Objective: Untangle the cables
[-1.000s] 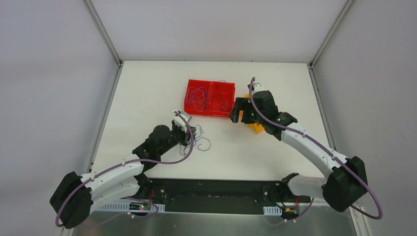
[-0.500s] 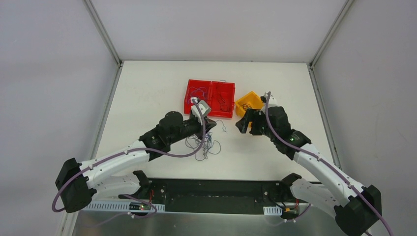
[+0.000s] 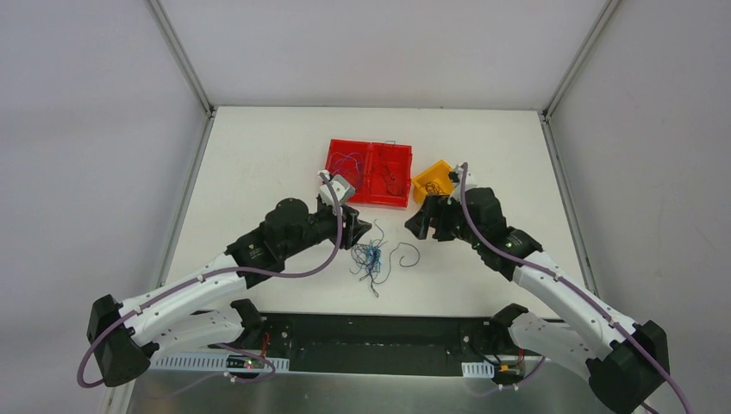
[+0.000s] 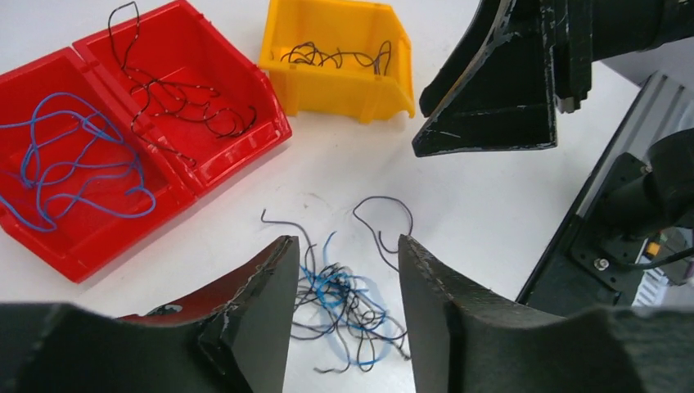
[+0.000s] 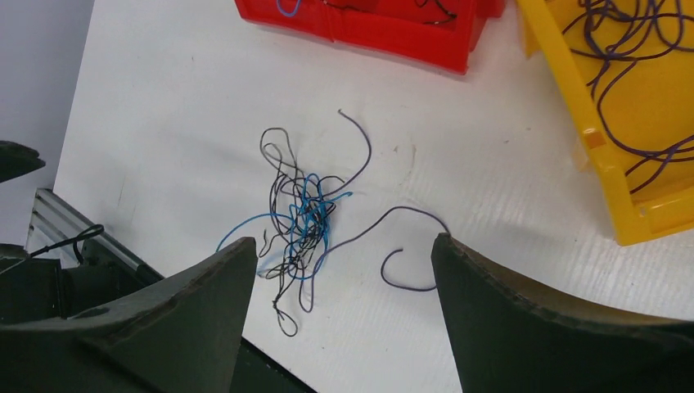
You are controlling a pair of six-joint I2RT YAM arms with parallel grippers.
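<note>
Top view overhead, far; wrist views close, downward; all share cables

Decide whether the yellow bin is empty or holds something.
Not empty: dark cables lie curled inside the yellow bin, seen in both wrist views.

1. Legible text, labels, brands, numbers or signs: you will find none that can be read in any of the three views.
</note>
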